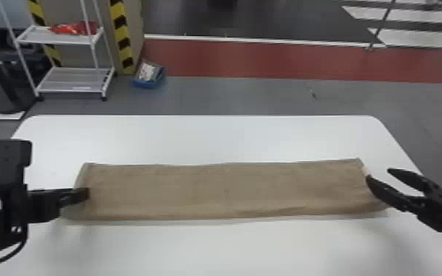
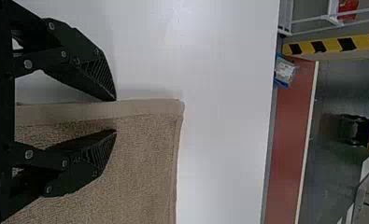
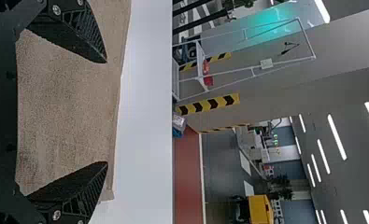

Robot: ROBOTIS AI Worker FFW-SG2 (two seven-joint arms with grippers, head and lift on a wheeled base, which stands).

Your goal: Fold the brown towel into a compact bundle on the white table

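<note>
Left claw (image 1: pixel 85 193) half open, right claw (image 1: pixel 379 174) wide — both seemingly empty at the brown towel (image 1: pixel 224 191).

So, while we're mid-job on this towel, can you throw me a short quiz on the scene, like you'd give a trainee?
1. True or false: the fingers of the right gripper stand apart.
2. Multiple choice: how does the brown towel lie on the white table?
A) rolled into a ball
B) as a long strip running from side to side
C) hanging off the far edge
3. Fill in the word: on the floor beyond the table, beside the white rack, sits a ____ bin.

Key: 1 true; 2 B; 3 blue
</note>
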